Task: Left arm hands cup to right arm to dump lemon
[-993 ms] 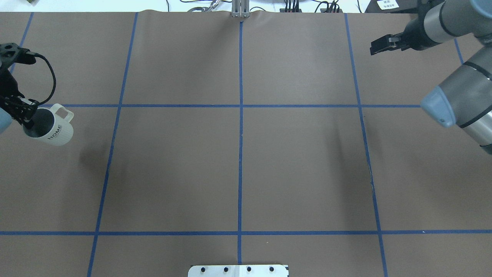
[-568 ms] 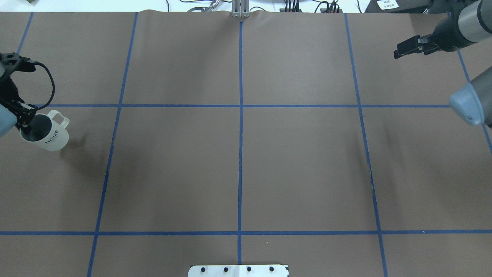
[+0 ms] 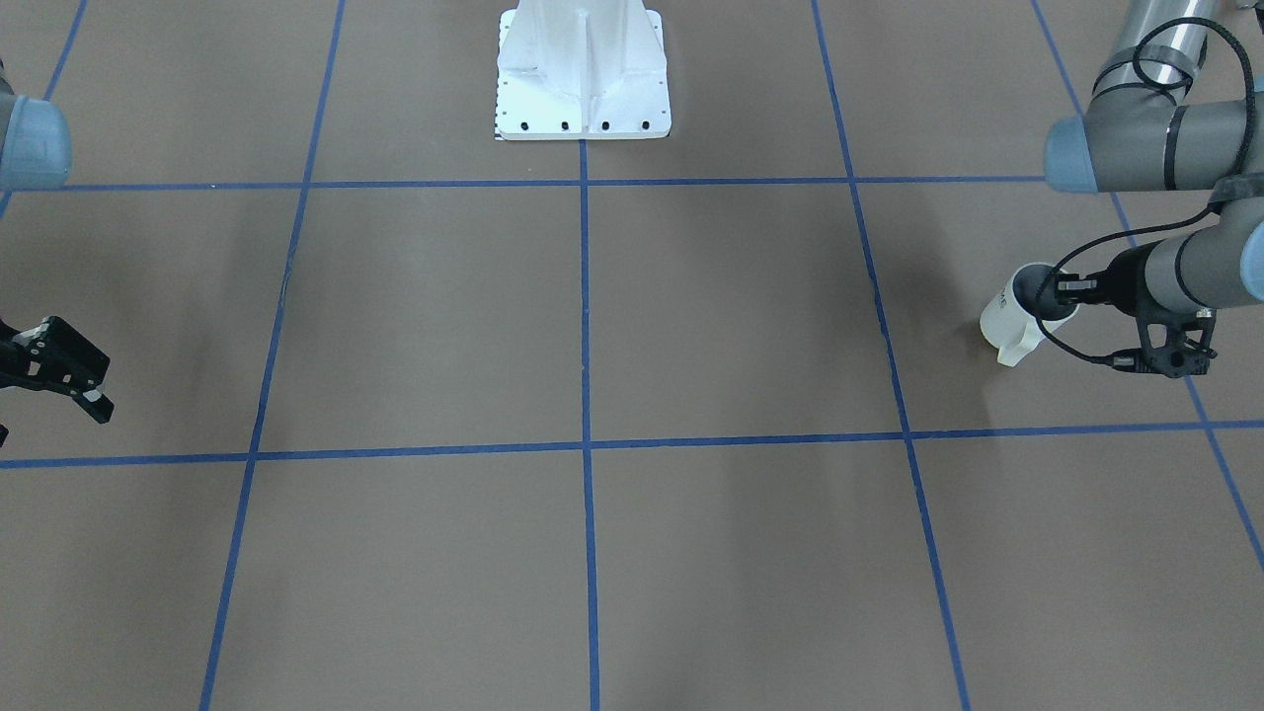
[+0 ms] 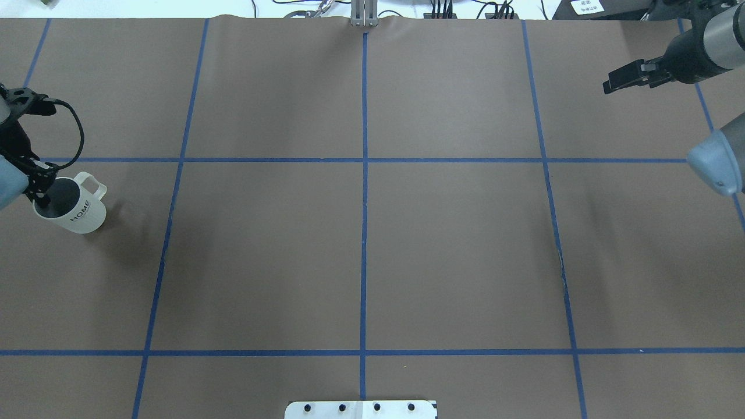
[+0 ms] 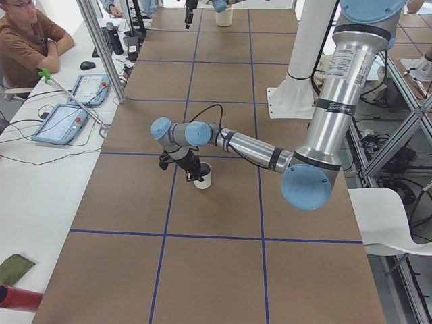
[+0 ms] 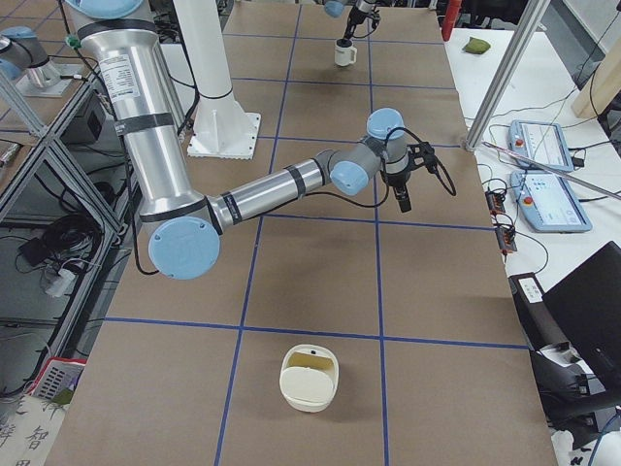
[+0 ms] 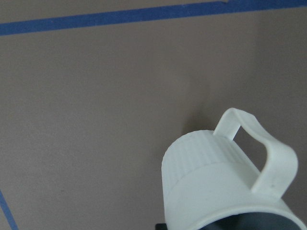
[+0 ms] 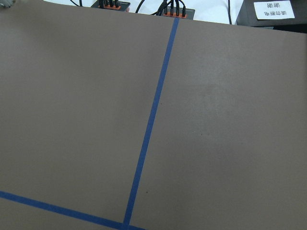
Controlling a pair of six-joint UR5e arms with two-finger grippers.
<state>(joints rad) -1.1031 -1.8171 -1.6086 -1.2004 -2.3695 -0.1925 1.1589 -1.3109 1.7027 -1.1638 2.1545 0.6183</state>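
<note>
Presently the cup sits mouth-up at the far left of the table, just on the robot's side of the crosswise blue tape line. Its handle points away from the robot. Compared with one second ago it appears smaller in the overhead view and its shadow has drawn in close to its base, so it has been lowered. The left-side view places it at or just above the surface, but contact cannot be confirmed. The lemon is not visible in any view. The cup's interior reads as plain dark grey, with part of it covered by a finger. The left gripper is clamped on the rim wall, one finger reaching into the mouth, and carries the cup's weight if the cup is not yet down. Over the same second the right gripper has travelled outward, from near the right-hand lengthwise line toward the table's far right corner. Its jaws stand wide open and hold nothing. The two arms are therefore well apart and diverging, not converging, and no hand-over is in progress at this moment. A cream tub stands at the right-hand end of the table with something yellowish inside, but whether that is the lemon cannot be told. My judgement is that this is a set-down phase and that the cup should be treated as possibly empty.
</note>
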